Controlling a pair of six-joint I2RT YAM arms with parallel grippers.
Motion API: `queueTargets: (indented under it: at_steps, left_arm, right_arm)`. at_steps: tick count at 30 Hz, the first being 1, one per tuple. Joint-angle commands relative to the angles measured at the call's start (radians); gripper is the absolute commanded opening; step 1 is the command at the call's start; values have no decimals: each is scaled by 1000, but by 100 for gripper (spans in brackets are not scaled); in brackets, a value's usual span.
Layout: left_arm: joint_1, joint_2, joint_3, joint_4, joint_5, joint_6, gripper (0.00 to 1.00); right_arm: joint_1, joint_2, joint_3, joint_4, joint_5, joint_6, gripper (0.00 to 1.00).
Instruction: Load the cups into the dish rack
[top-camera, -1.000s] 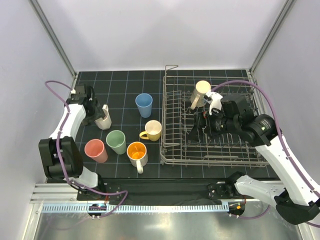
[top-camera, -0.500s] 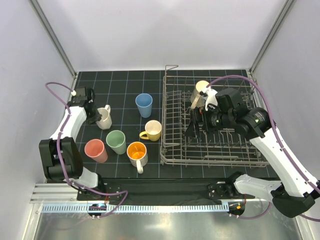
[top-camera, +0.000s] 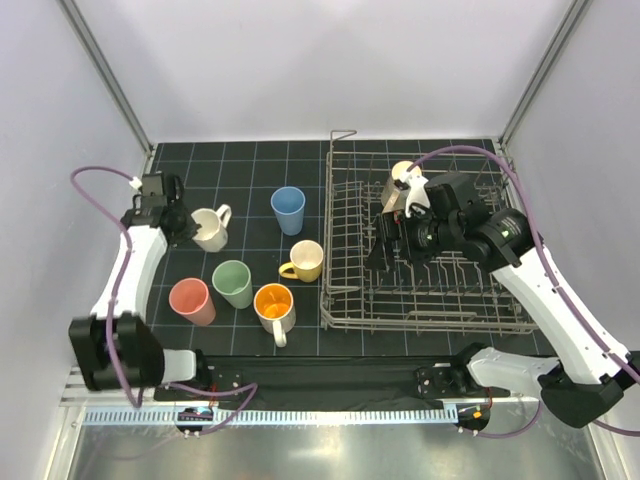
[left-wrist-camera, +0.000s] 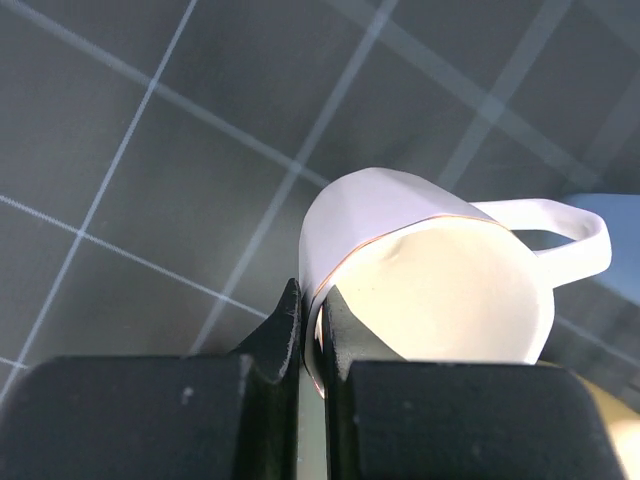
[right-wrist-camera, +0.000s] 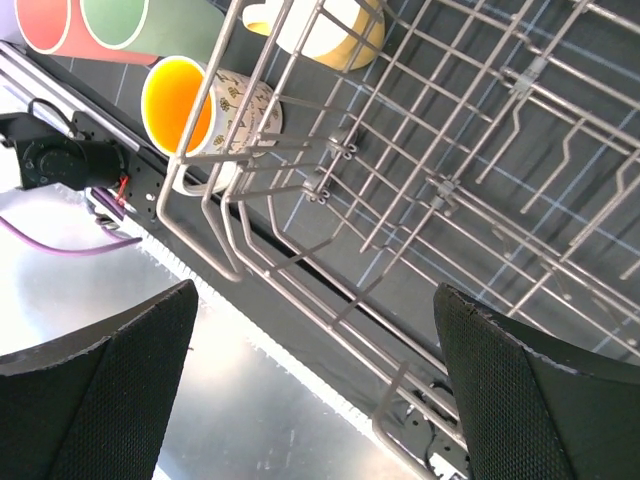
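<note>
My left gripper (top-camera: 188, 226) (left-wrist-camera: 312, 322) is shut on the wall of a white mug (top-camera: 210, 231) (left-wrist-camera: 430, 280) at the mat's left, one finger inside the rim and one outside. The mug's handle points away from the gripper. A blue cup (top-camera: 288, 210), a yellow mug (top-camera: 303, 260), a green cup (top-camera: 233, 283), a pink cup (top-camera: 191, 301) and an orange-lined mug (top-camera: 274, 306) (right-wrist-camera: 190, 105) stand on the mat. The grey wire dish rack (top-camera: 420, 322) (right-wrist-camera: 400, 200) holds a cream cup (top-camera: 402, 184) at its back. Over the rack's left half hangs my right gripper (top-camera: 383, 243) (right-wrist-camera: 315, 380), open and holding nothing.
The rack fills the right half of the black gridded mat (top-camera: 250, 170). White walls close in the back and both sides. A metal rail with the arm bases (top-camera: 300, 400) runs along the near edge.
The left gripper has shut on the white mug's wall and lifted it slightly. The right gripper has shifted a little left over the rack, still open.
</note>
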Motion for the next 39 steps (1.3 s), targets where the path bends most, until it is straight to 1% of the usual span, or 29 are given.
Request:
queueTargets:
  at_steps: [1, 2, 3, 5, 6, 8, 9, 11, 12, 13, 16, 19, 20, 22, 23, 24, 25, 27, 28, 29, 30, 31, 33, 35, 36, 37, 39]
  left_arm:
    - [-57, -197, 95, 60, 38, -108, 0]
    - [-71, -229, 95, 76, 46, -155, 0]
    - [-101, -296, 92, 102, 55, -182, 0]
    - [-160, -344, 88, 114, 95, -240, 0]
    - [-183, -378, 89, 114, 100, -258, 0]
    - [-237, -424, 83, 110, 162, -289, 0]
    - [-287, -479, 57, 116, 179, -314, 0]
    - [-336, -528, 24, 120, 193, -302, 0]
    - [-368, -586, 17, 108, 193, -262, 0]
    - [-376, -615, 7, 67, 189, -250, 0]
    - [-379, -735, -27, 41, 170, -191, 0]
    - [-378, -783, 3, 16, 146, -130, 0]
    - [-378, -792, 9, 27, 147, -119, 0]
    - [-378, -809, 6, 56, 146, -87, 0]
    - [-379, -821, -1, 108, 156, -72, 0]
    - [-379, -824, -6, 131, 167, -59, 0]
    - [-379, -821, -12, 151, 176, -52, 0]
    - [-378, -798, -1, 197, 257, 14, 0]
    - [-379, -789, 6, 208, 282, 37, 0]
    - [-379, -774, 16, 218, 335, 83, 0]
    - [-379, -771, 19, 231, 353, 111, 0]
    - [-379, -768, 20, 234, 357, 137, 0]
    - [-379, -769, 19, 249, 345, 209, 0]
    - [-379, -778, -3, 310, 344, 244, 0]
    - [-378, -784, -10, 335, 321, 267, 0]
    - [-379, -788, -15, 376, 304, 277, 0]
    - [-378, -788, -11, 401, 272, 298, 0]
  right_arm:
    - [6, 31, 48, 26, -35, 33, 100]
    - [6, 36, 77, 32, -62, 39, 100]
    - [6, 31, 81, 63, -76, 50, 100]
    - [4, 21, 79, 101, -96, 97, 100]
    - [6, 16, 82, 126, -127, 120, 100]
    - [6, 8, 58, 161, -196, 177, 100]
    - [6, -2, 42, 201, -255, 194, 100]
    - [6, -10, 0, 226, -288, 240, 100]
    - [4, -8, -11, 244, -317, 248, 100]
    - [4, -1, -16, 246, -329, 253, 100]
    - [6, 63, 49, 209, -372, 253, 100]
    - [6, 111, 114, 209, -406, 289, 100]
    - [7, 117, 123, 242, -418, 314, 100]
    - [7, 139, 145, 294, -466, 398, 100]
    - [6, 146, 150, 324, -489, 432, 100]
    - [6, 154, 154, 385, -506, 506, 100]
    - [7, 160, 156, 419, -520, 545, 99]
    - [7, 176, 154, 510, -541, 626, 100]
    - [12, 182, 154, 538, -552, 695, 100]
    - [15, 203, 157, 580, -566, 734, 100]
    - [18, 211, 160, 594, -575, 768, 100]
    - [21, 222, 166, 607, -578, 832, 100]
    - [39, 242, 169, 618, -564, 886, 100]
    - [71, 249, 159, 647, -552, 979, 99]
    - [84, 260, 156, 655, -538, 1013, 98]
    - [99, 266, 162, 655, -525, 1038, 97]
    - [140, 295, 179, 617, -503, 1090, 95]
